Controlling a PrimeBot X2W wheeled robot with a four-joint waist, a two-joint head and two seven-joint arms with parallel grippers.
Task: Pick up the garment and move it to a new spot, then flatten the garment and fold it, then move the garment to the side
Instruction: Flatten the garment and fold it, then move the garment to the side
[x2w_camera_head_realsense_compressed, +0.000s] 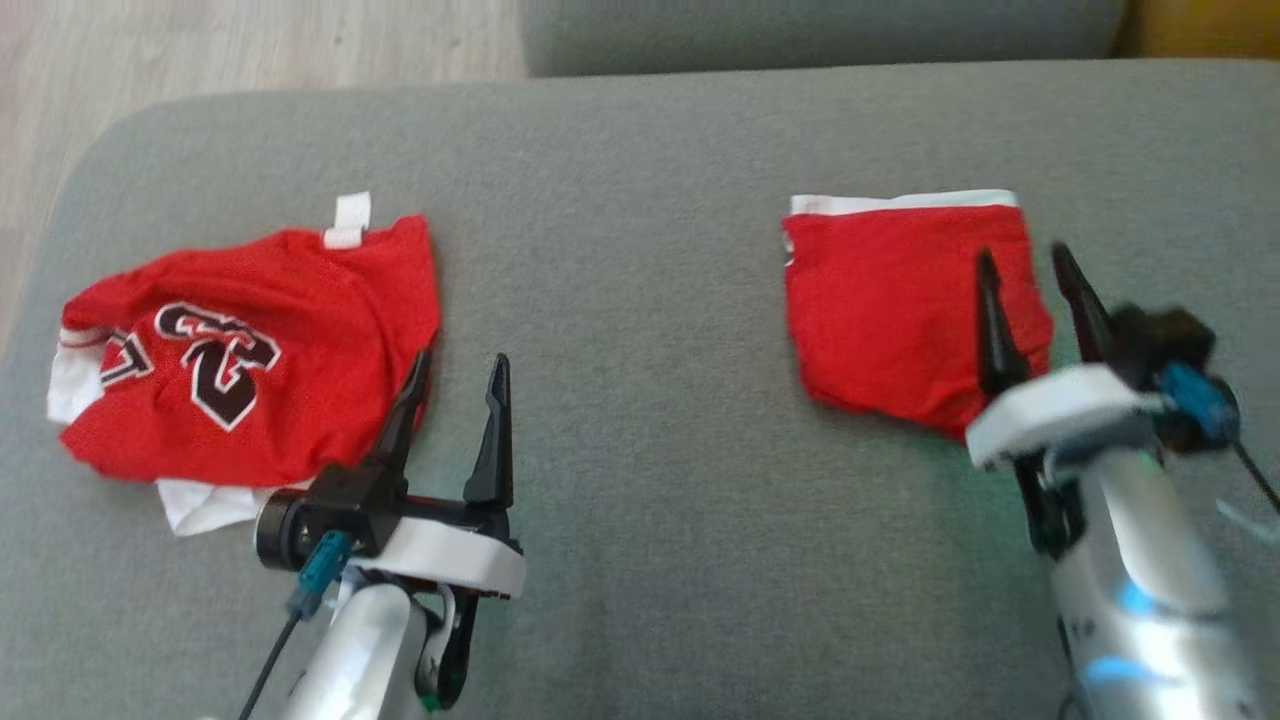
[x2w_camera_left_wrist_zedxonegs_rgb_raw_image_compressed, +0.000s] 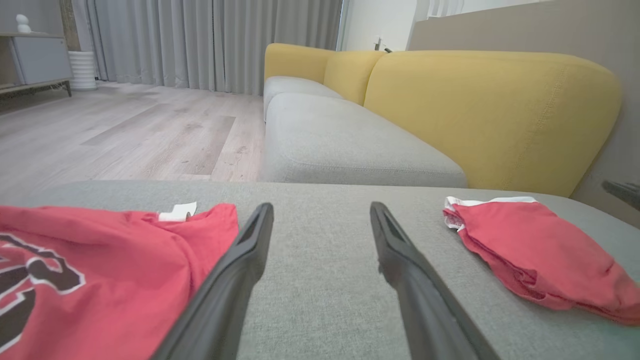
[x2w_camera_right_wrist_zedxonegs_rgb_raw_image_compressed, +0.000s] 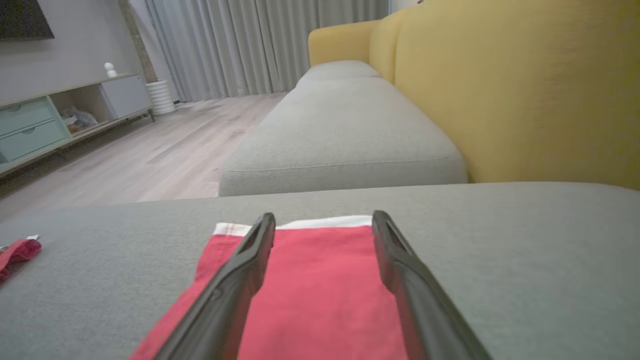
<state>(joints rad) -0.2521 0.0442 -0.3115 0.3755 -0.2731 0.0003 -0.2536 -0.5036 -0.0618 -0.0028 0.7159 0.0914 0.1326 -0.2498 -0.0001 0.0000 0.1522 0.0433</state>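
A folded red garment (x2w_camera_head_realsense_compressed: 890, 310) with a white band on its far edge lies flat on the grey cushion at the right. My right gripper (x2w_camera_head_realsense_compressed: 1022, 258) hovers over its right part, jaws open, holding nothing; its wrist view has the folded garment (x2w_camera_right_wrist_zedxonegs_rgb_raw_image_compressed: 320, 280) between and below the open right gripper (x2w_camera_right_wrist_zedxonegs_rgb_raw_image_compressed: 324, 216). A crumpled red jersey (x2w_camera_head_realsense_compressed: 250, 350) with dark numbers and white trim lies at the left. My left gripper (x2w_camera_head_realsense_compressed: 462, 358) stands open just right of the jersey's edge, empty. In the left wrist view the left gripper (x2w_camera_left_wrist_zedxonegs_rgb_raw_image_compressed: 322, 205) has the jersey (x2w_camera_left_wrist_zedxonegs_rgb_raw_image_compressed: 100, 265) to its left and the folded garment (x2w_camera_left_wrist_zedxonegs_rgb_raw_image_compressed: 535, 250) to its right.
The grey cushion (x2w_camera_head_realsense_compressed: 640, 450) has bare fabric between the two garments. Its rounded corner (x2w_camera_head_realsense_compressed: 110, 130) drops to a wooden floor (x2w_camera_head_realsense_compressed: 200, 50) at the far left. A yellow sofa back (x2w_camera_left_wrist_zedxonegs_rgb_raw_image_compressed: 490, 115) and another grey seat (x2w_camera_left_wrist_zedxonegs_rgb_raw_image_compressed: 340, 145) lie beyond.
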